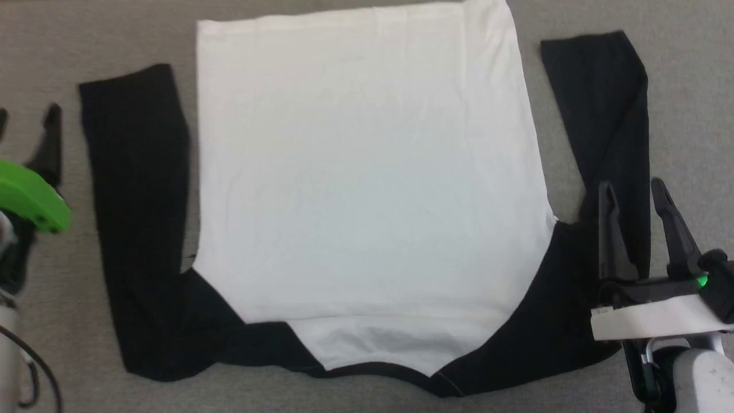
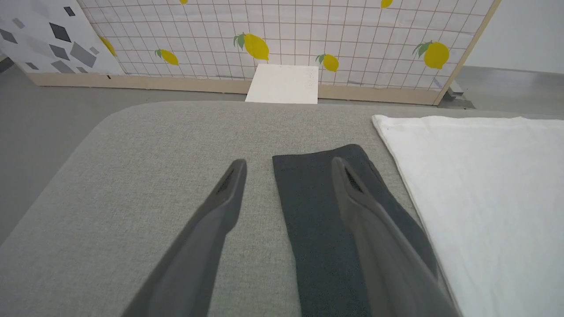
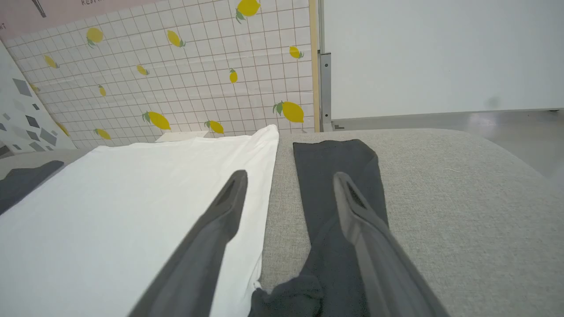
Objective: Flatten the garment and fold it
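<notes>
The garment [image 1: 367, 160] lies spread flat on the grey padded surface [image 1: 694, 86], neck trim toward me. Its white body fills the middle, and a black sleeve [image 1: 137, 218] runs up each side. My left gripper [image 1: 26, 129] is at the far left edge, open and empty, just outside the left sleeve. In the left wrist view its fingers [image 2: 288, 165] straddle the sleeve's [image 2: 317, 207] outer edge near the cuff. My right gripper [image 1: 631, 189] hangs open over the right sleeve [image 1: 608, 103] near the armpit. In the right wrist view it [image 3: 291, 176] spans the gap between the white body [image 3: 132, 198] and the sleeve [image 3: 339, 158].
A lemon-patterned grid panel [image 2: 308, 31] stands beyond the far edge of the surface, with a white board [image 2: 284, 83] at its foot. The surface has rounded corners [image 2: 110, 119] and grey floor [image 2: 35, 114] around it. A plain pale wall [image 3: 440, 53] rises on the right.
</notes>
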Robot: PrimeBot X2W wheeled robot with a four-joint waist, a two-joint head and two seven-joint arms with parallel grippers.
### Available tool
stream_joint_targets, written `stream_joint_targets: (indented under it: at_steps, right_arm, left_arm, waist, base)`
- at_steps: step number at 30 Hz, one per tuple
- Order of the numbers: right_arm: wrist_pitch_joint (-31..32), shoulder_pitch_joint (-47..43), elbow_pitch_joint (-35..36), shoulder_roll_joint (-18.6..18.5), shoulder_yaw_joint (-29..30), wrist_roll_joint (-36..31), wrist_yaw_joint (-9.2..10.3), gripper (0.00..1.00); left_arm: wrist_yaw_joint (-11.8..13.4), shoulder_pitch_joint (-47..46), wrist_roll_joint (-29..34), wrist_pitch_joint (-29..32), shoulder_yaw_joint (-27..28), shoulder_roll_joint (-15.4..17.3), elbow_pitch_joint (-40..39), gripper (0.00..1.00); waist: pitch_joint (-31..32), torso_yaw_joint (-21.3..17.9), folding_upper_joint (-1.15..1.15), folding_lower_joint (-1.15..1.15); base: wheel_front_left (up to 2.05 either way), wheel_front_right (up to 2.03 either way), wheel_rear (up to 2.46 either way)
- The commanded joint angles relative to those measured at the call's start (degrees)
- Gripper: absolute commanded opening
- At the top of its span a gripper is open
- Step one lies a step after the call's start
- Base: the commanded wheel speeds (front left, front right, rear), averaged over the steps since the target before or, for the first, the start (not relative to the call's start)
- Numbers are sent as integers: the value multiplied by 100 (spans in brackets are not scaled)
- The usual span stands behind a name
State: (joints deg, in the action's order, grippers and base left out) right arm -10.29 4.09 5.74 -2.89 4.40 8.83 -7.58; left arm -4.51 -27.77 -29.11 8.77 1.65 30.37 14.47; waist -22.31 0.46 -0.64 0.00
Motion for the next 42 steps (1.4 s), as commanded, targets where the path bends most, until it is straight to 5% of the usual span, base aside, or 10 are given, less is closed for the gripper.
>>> stream_joint_targets:
  at_steps: [1,13,22,23,24,25,26,32,42]
  right_arm:
    - [-49,150,31,1,-64,74,9,100]
    - [-245,611,-115,2,-559,352,9,100]
    - [-338,745,-342,2,-727,426,9,100]
    - [-344,755,-355,2,-729,430,9,100]
    - [-349,765,-372,2,-721,424,9,100]
    - [-353,770,-387,2,-711,417,9,100]
    - [-355,771,-409,2,-704,413,9,100]
    - [-305,762,-476,2,-692,382,9,100]
    - [-120,352,-464,2,-457,367,9,100]
  left_arm:
    - [11,-236,-181,246,90,110,104,100]
    - [810,-622,-626,2122,724,971,178,100]
    - [1235,-85,-1053,2913,1078,939,-61,100]
    - [1226,-39,-1103,2991,1075,922,-119,92]
    - [1187,4,-1160,3064,1056,903,-209,48]
    - [1158,27,-1192,3087,1042,886,-281,31]
    - [1108,48,-1201,3086,1004,873,-375,0]
    - [767,-84,-932,2401,832,892,-752,0]
    - [615,34,-621,1260,969,892,-669,0]
  waist:
    - [-689,-476,64,0]
    - [-1529,-1016,64,0]
    - [-1631,-1068,64,0]
    - [-1623,-1059,64,0]
    - [-1607,-1041,64,0]
    - [-1589,-1024,64,0]
    - [-1557,-1001,64,0]
    - [-1285,-872,64,0]
    - [-173,-561,64,0]
  base:
    - [0,0,0]
    - [0,0,0]
    - [0,0,0]
    - [0,0,0]
    - [0,0,0]
    - [0,0,0]
    - [0,0,0]
    - [0,0,0]
    - [0,0,0]
